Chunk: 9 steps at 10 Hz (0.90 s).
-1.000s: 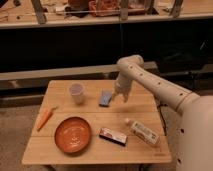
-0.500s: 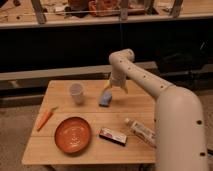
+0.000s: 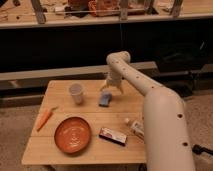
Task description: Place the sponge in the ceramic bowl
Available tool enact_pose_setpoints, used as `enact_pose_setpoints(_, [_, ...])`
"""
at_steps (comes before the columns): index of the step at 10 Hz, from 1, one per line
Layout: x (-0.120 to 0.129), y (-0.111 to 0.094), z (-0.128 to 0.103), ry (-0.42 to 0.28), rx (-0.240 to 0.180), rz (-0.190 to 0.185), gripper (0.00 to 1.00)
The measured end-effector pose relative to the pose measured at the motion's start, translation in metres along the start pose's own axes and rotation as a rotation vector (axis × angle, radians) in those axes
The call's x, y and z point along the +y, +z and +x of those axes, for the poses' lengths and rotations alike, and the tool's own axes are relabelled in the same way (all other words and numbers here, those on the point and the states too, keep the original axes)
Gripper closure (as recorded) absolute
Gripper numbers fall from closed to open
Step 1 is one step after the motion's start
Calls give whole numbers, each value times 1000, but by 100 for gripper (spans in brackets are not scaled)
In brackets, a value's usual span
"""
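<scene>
- Tool (image 3: 112, 88) sits over the far middle of the surface (image 3: 57, 97), at the end of a pale arm (image 3: 136, 80) that reaches in from the right; it points downward; it is open
- sponge (image 3: 105, 99), a small light-blue block, lies on the surface just below the tool in the camera view; whether the two touch cannot be told; nothing shows the tool grasping it
- white cup (image 3: 76, 93) stands upright to the left of the sponge, near it but apart
- ceramic bowl (image 3: 73, 135), round and orange-brown with a darker rim, rests on the near left part of the surface, well apart from the sponge; nothing lies in it
- red-and-white box (image 3: 112, 135) lies flat just to the right of the bowl, near the front edge
- pale packet (image 3: 134, 127) lies to the right of the box, partly hidden by the robot's body (image 3: 167, 130)
- orange carrot (image 3: 45, 118) lies tilted at the left edge of the surface, beyond the bowl and to the left of the cup
</scene>
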<state>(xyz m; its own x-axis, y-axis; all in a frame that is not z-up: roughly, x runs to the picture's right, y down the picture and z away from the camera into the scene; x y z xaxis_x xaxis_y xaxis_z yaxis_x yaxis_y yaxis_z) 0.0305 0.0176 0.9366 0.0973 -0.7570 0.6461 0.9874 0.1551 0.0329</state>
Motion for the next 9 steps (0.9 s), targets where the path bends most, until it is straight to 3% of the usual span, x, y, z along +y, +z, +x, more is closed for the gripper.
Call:
enact_pose_setpoints(3, [-42, 42, -7, -1, -23, -30, 20])
enact_pose_setpoints(6, [-49, 68, -10, 24, -35, -37, 20])
enact_pose_setpoints(9, [-46, 60, -15, 42, -22, -33, 23])
